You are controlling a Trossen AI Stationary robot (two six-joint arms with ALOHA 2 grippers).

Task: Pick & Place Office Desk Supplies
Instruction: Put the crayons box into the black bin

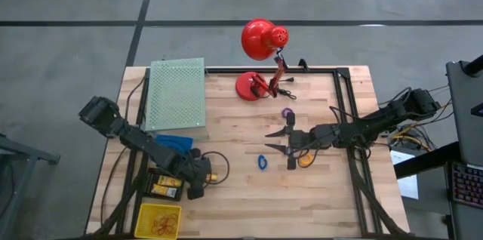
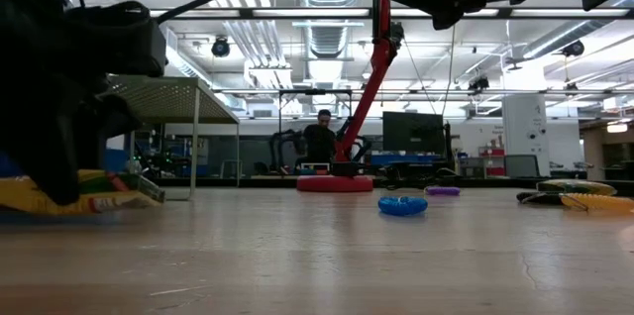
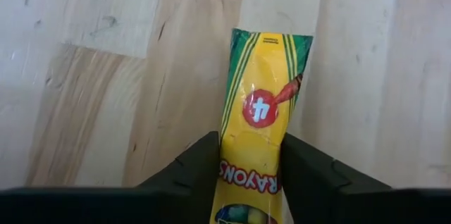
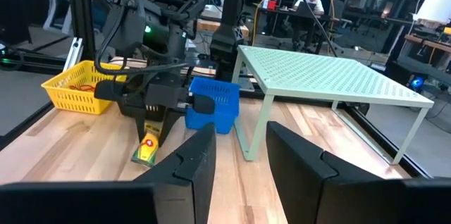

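A yellow crayon packet [image 3: 264,90] lies flat on the wooden table near its front left, and it also shows in the right wrist view as the packet [image 4: 146,148]. My left gripper [image 1: 202,183] slants down over it, shut on it. My right gripper [image 1: 273,141] hangs level over the table's middle, open, with nothing between its fingers [image 4: 197,160]. A blue ring [image 1: 262,162] lies on the table just in front of it, a purple ring [image 1: 287,112] behind it, and a small orange piece [image 1: 304,161] under its arm. My left gripper pinches the crayon packet by its two long edges [image 3: 227,155], one finger on each side, near the end closest to the arm. The fingers [image 3: 309,171] come from above, slanting down, and lie across the packet. The packet rests flat on the table, its far end [image 3: 271,41] sticking out past the fingers.
A pale green perforated shelf [image 1: 177,93] stands at the back left, with a blue basket [image 1: 173,142] in front of it. A yellow basket [image 1: 160,220] sits at the front left corner, a black-and-yellow item [image 1: 164,187] beside it. A red desk lamp [image 1: 256,81] stands at the far edge.
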